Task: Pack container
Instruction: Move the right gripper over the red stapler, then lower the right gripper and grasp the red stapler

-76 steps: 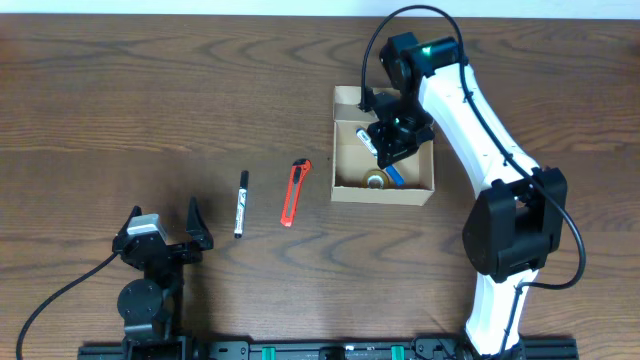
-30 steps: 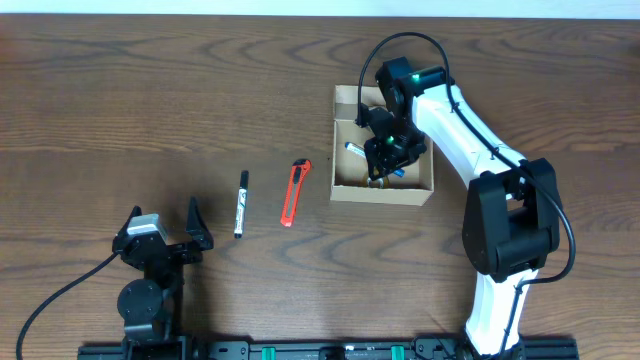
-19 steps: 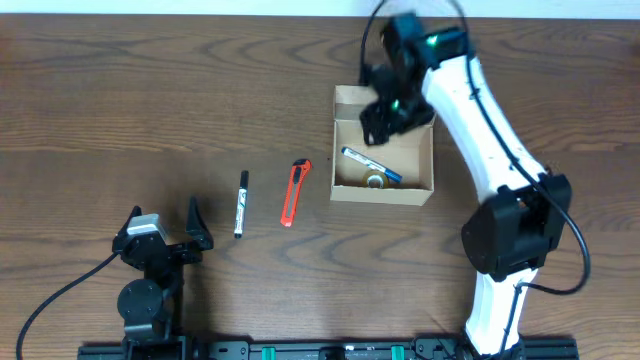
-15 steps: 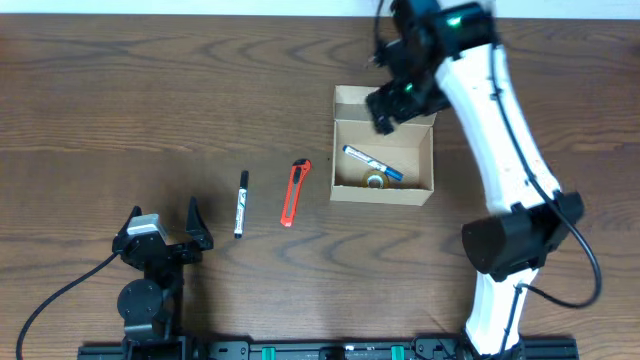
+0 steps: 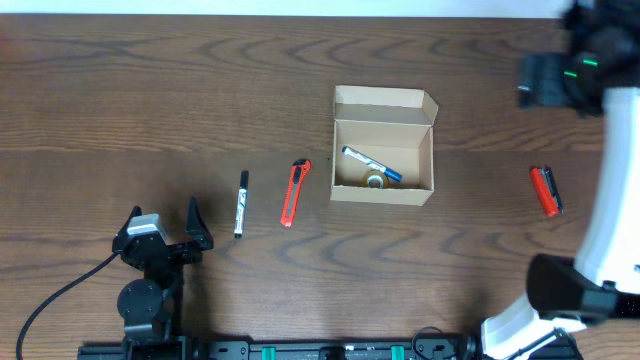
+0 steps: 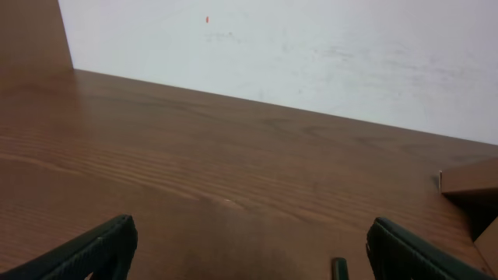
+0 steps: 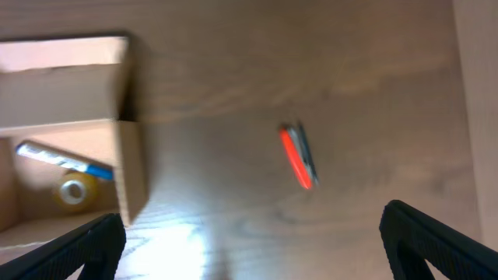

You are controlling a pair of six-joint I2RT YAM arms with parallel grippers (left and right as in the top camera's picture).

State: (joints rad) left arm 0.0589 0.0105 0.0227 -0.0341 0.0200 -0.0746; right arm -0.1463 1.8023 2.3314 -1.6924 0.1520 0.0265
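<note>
The container (image 5: 383, 188) is a tan cardboard box standing open at mid-table, its flap lid up at the back. Inside lie a blue-and-white marker (image 5: 370, 165) and a small tape roll (image 5: 376, 181). My right gripper (image 5: 538, 80), blurred, hangs high at the far right, well away from the box. The right wrist view shows it open (image 7: 253, 253) and empty, with the container (image 7: 129, 167) at left and a red cutter (image 7: 297, 157) on the wood ahead. My left gripper (image 5: 163, 222) rests open and empty at the near left edge.
An orange box cutter (image 5: 292, 192) and a black-and-white marker (image 5: 240, 203) lie on the table left of the box. The red cutter (image 5: 545, 190) lies to its right. The black marker's tip (image 6: 339, 268) shows between my left fingers.
My right gripper opened over the box, leaving the blue marker inside. It then rose and swung far to the right. The left arm has not moved.
</note>
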